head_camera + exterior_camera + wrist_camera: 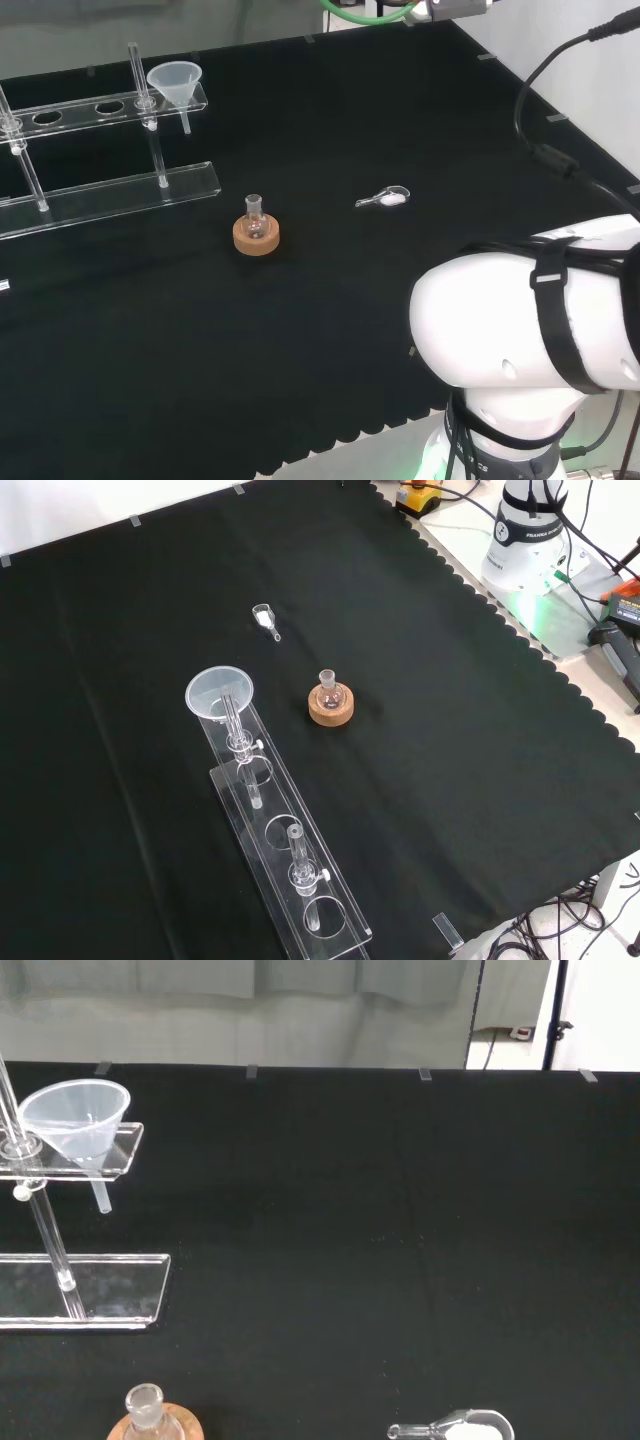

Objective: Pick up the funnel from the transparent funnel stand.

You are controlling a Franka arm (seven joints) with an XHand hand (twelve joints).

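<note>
Glossy white arm link, black strap, cable

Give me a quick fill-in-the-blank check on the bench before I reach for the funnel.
The funnel sits in the end hole of the clear ____.
The small flask stands on a ____ ring.
The little scoop holds a ____ powder.
The cloth covering the bench is ____.

Missing words: stand; cork; white; black

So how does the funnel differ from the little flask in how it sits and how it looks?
The funnel hangs in the end hole of the clear stand, raised above the cloth; the flask sits low in a cork ring on the cloth. The funnel is a wide open cone with its stem pointing down; the flask is a small round bulb with a narrow neck pointing up. Both are clear, upright and untouched.
</note>
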